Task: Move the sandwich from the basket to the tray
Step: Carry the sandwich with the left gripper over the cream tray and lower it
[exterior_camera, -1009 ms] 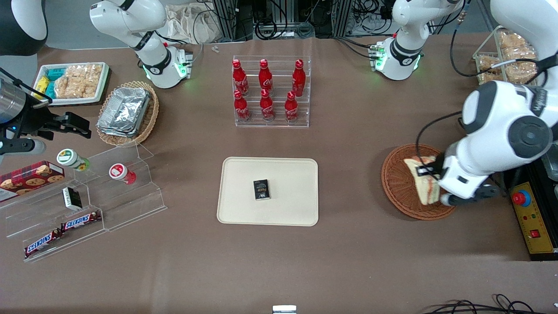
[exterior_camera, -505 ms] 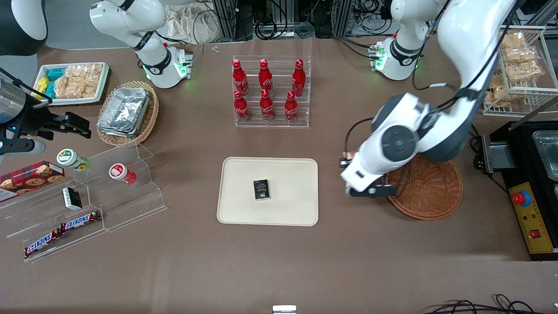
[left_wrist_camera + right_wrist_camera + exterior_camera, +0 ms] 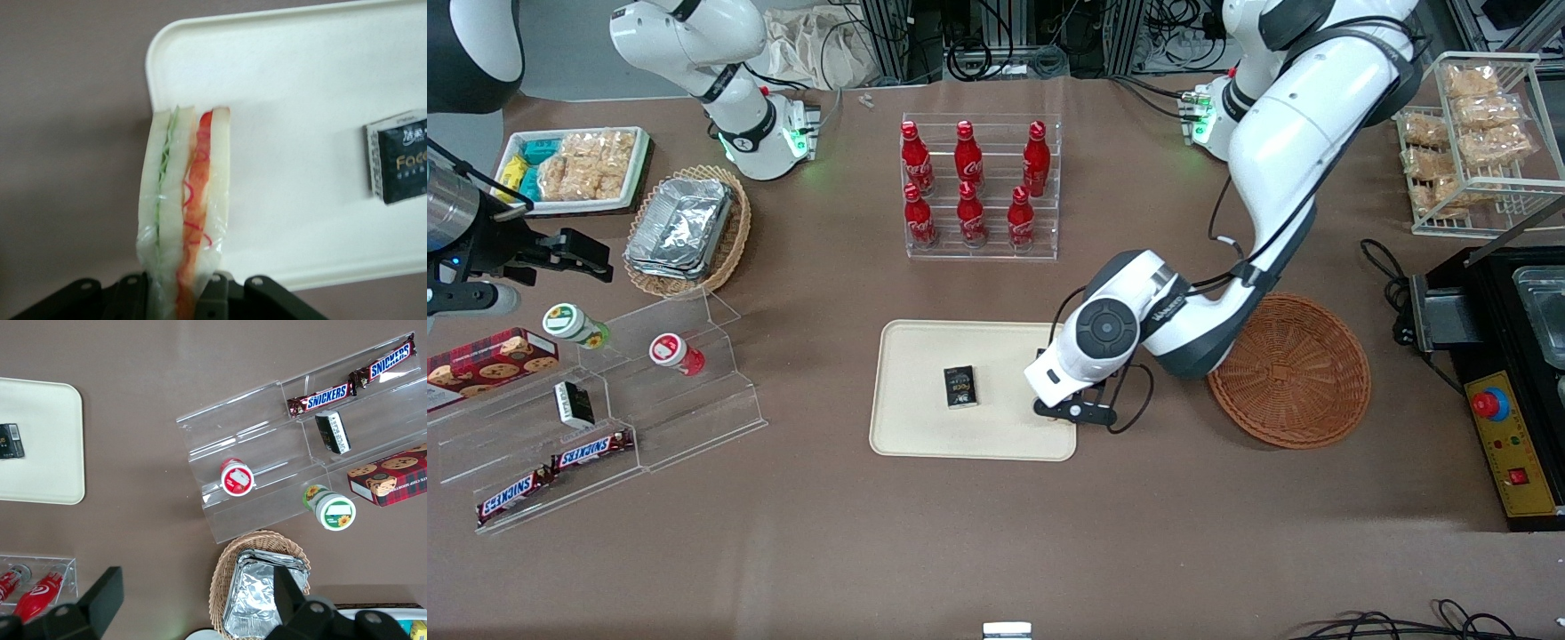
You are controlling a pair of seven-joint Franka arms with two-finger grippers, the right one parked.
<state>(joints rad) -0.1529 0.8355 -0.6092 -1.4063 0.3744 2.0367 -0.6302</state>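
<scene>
In the front view the arm's wrist hides the sandwich completely. The left gripper (image 3: 1069,411) hangs over the tray (image 3: 925,436) edge nearest the basket (image 3: 1303,391). Only the wrist view shows the sandwich (image 3: 185,220), clamped upright between the closed fingers (image 3: 220,283), with a small dark packet (image 3: 399,157) lying farther in on the tray.

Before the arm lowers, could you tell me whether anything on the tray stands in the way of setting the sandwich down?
Nothing visible does. The gripper holds the sandwich above the tray at its edge toward the basket. The small black packet lies apart, nearer the tray's middle.
</scene>
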